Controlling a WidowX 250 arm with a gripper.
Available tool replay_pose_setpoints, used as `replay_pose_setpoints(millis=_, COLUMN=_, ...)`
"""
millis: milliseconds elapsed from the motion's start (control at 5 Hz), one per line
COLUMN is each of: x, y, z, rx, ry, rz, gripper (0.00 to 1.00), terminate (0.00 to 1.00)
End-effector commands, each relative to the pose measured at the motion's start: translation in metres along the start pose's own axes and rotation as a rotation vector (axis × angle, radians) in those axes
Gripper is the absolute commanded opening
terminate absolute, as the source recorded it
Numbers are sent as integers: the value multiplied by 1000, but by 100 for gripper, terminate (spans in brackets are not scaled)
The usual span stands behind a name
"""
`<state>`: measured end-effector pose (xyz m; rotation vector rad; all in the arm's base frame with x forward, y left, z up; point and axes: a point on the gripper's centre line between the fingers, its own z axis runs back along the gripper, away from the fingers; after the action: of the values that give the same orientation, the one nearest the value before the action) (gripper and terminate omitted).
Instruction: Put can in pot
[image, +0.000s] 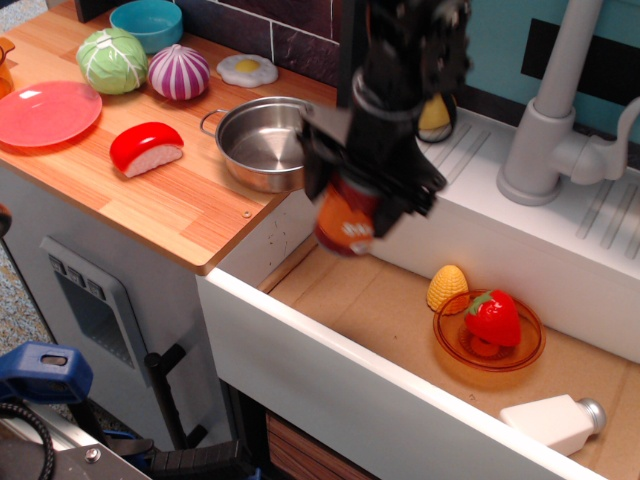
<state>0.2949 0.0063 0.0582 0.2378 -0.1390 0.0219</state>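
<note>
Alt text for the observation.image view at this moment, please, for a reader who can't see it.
A black robot gripper holds an orange can in the air above a toy sink, just right of a steel pot on the wooden counter. In the sink lie a corn cob, an orange dish with a red pepper, and a white bottle.

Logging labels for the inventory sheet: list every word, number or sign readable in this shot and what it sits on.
Can, held in the claw: white letters on the orange label, motion-blurred, not readable.
White bottle: no print visible.
Pot, plate, toy foods: no text.
</note>
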Motion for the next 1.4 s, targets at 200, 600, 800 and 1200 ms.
replay_pose_setpoints(millis=200, x=46, y=75, z=47, rx=31, ry=-113, rz=-230, gripper=0, terminate=0)
replay_pose_setpoints(millis=600, x=68, y=101, z=35, rx=-49, ry=-148, rz=-334, gripper=0, terminate=0)
replay_pose_setpoints(millis=800, x=68, y=109, z=21, rx=-98, ry=-194, rz=-394, gripper=100, terminate=0)
replay_pose_setpoints(millis=1200, x=68, y=109, z=21, rx=-98, ry=-194, rz=-394, gripper=100, terminate=0)
